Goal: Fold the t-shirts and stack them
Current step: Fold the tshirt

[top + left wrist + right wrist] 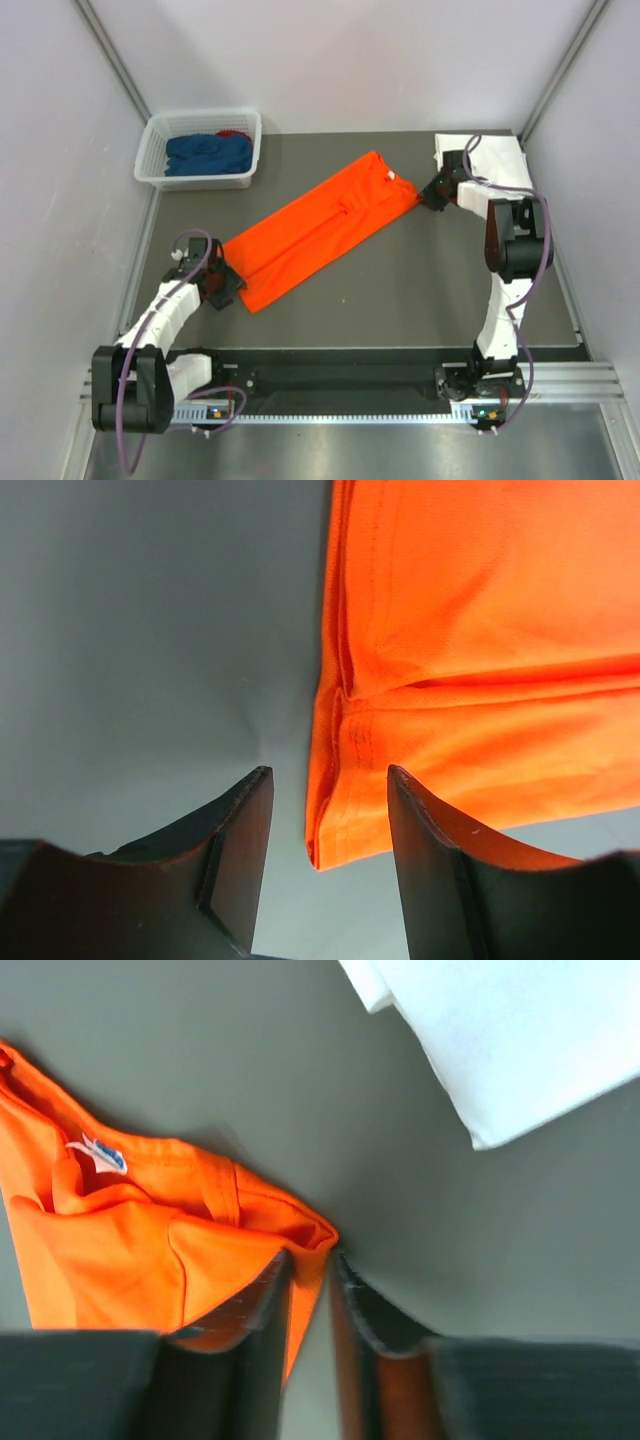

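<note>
T-shirts, L to R: dark blue t-shirt [205,152] & red t-shirt [236,132] lie bunched in the basket [150,168] at far-L corner. The orange t-shirt [320,225] lies on the table [420,290] as a long narrow band, already folded lengthwise, running diag. from near-L up to far-R. The white t-shirt [500,160] sits folded at far-R corner, presumably the base of the stack. Step in hand (judged): cross-fold of the orange band, one arm at each end. Next move prob. calls for a secure pinch through all layers at both ends, then one end lifted and carried over onto the other w/o the layers slipping, before transfer to the white one. Left gripper [328,780]: at hem end, low over the table, jaws well apart, hem corner between them but not clamped; nothing held. Right gripper [310,1260]: at collar end, jaws nearly together, corner of the folded cloth at the narrow gap, one finger lying over the fabric. Whether the pinch is firm cannot be told.
</note>
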